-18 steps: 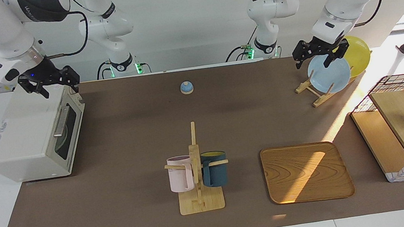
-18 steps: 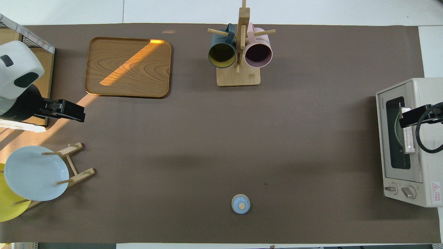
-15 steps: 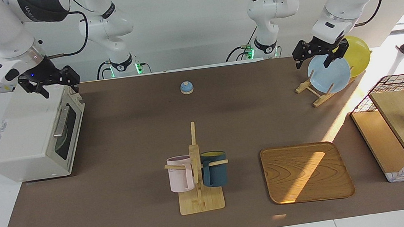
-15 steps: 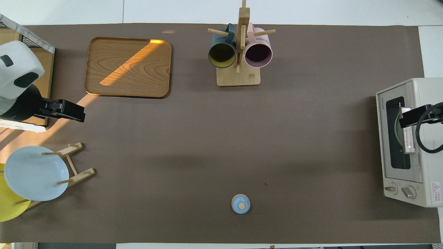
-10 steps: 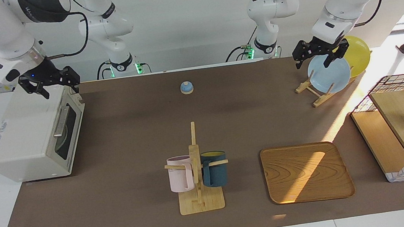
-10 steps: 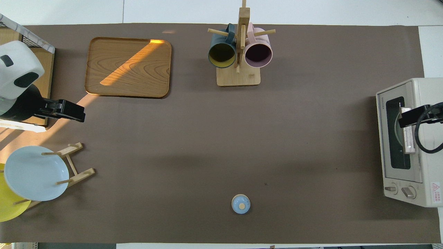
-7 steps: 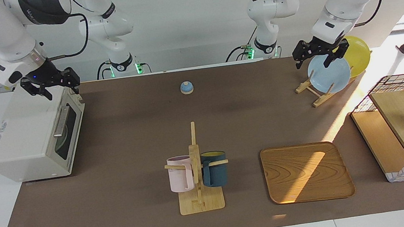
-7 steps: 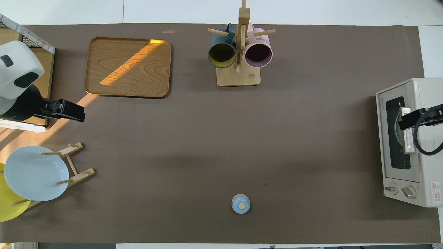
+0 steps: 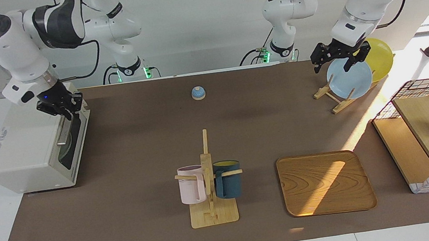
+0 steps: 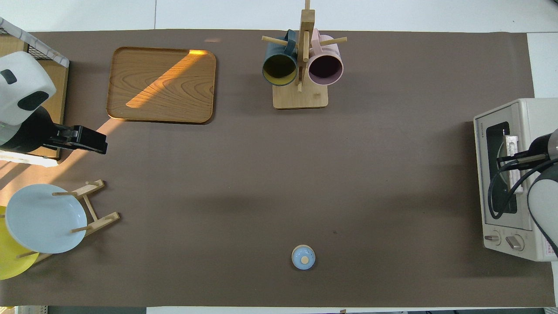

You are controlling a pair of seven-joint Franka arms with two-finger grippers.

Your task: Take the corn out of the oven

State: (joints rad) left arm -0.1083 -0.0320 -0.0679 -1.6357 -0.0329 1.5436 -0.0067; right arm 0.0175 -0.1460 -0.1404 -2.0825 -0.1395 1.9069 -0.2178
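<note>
The off-white oven (image 9: 17, 148) stands at the right arm's end of the table, its dark glass door (image 10: 501, 183) shut. The corn is hidden. My right gripper (image 9: 62, 107) hangs just over the door's top edge, above the metal bar handle (image 9: 63, 133); in the overhead view it (image 10: 508, 160) lies over the handle (image 10: 511, 143). I cannot tell whether it touches the handle. My left gripper (image 9: 335, 62) is open and empty, waiting in the air over the plate rack; it also shows in the overhead view (image 10: 98, 145).
A mug rack (image 9: 211, 202) with a pink and a dark blue mug stands mid-table. A wooden tray (image 9: 324, 182) lies beside it. A small blue lid (image 9: 198, 93) sits near the robots. The plate rack holds a light blue plate (image 9: 350, 79) and a yellow plate (image 9: 382, 57). A wire basket (image 9: 419, 91) stands at the left arm's end.
My right gripper has turned and come down from over the oven's top toward the door's upper edge and handle. The left arm has not moved.
</note>
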